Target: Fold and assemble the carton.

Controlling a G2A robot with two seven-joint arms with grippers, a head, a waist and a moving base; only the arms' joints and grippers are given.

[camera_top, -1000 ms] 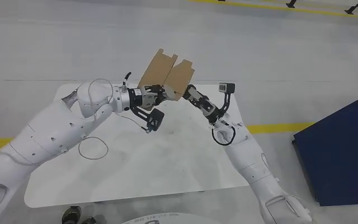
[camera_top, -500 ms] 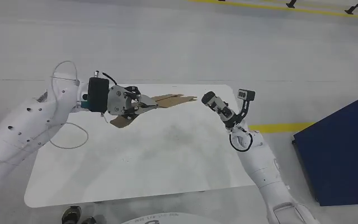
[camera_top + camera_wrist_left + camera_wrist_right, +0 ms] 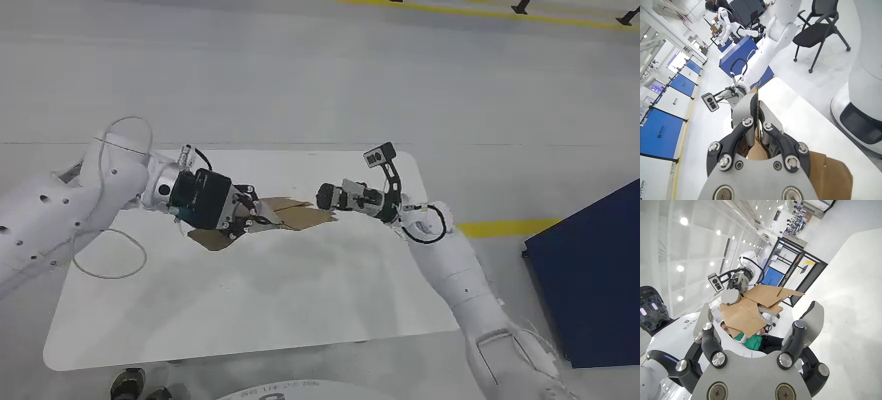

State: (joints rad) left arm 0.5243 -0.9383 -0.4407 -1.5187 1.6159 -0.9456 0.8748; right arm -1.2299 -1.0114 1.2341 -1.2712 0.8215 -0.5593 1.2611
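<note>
Carton [image 3: 290, 213] turned steeply on edge, held well above the worktop [image 3: 300, 290]. Left end effector [image 3: 757, 111] stays clamped on it, right end effector [image 3: 328, 196] released, spread wide. Folding barely begun.

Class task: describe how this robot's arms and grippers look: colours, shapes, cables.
Both arms have glossy white rounded shells: left arm, right arm. A black cable loops at the right wrist. The left gripper and right gripper have silver base plates, black bolted linkages, grey fingers with black pads.
</note>
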